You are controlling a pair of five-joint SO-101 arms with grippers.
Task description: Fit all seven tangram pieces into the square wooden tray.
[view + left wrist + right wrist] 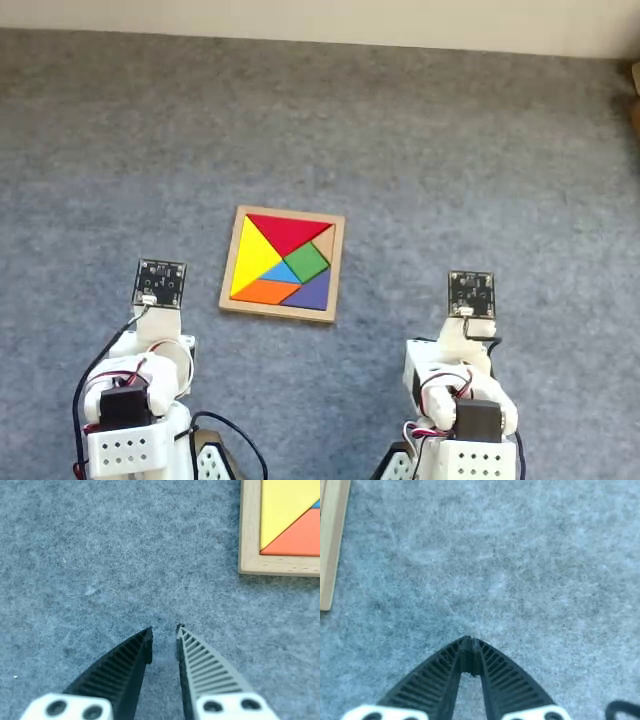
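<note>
Left gripper slightly parted, nothing between the tips, over bare carpet near a tray corner. Right gripper pressed together, empty, over carpet too. Square wooden tray lies flat between the two arms, a bit ahead of them. Inside, packed edge to edge: red triangle, yellow triangle, green square, blue triangle, orange piece, purple piece. The corner slot by red and green reads wood-coloured — piece or bare floor, can't tell. Judgement: pieces thin, light, stiff, smooth-painted. Seated flush they offer no side to pinch — a loose one wants gripping across opposite edges.
</note>
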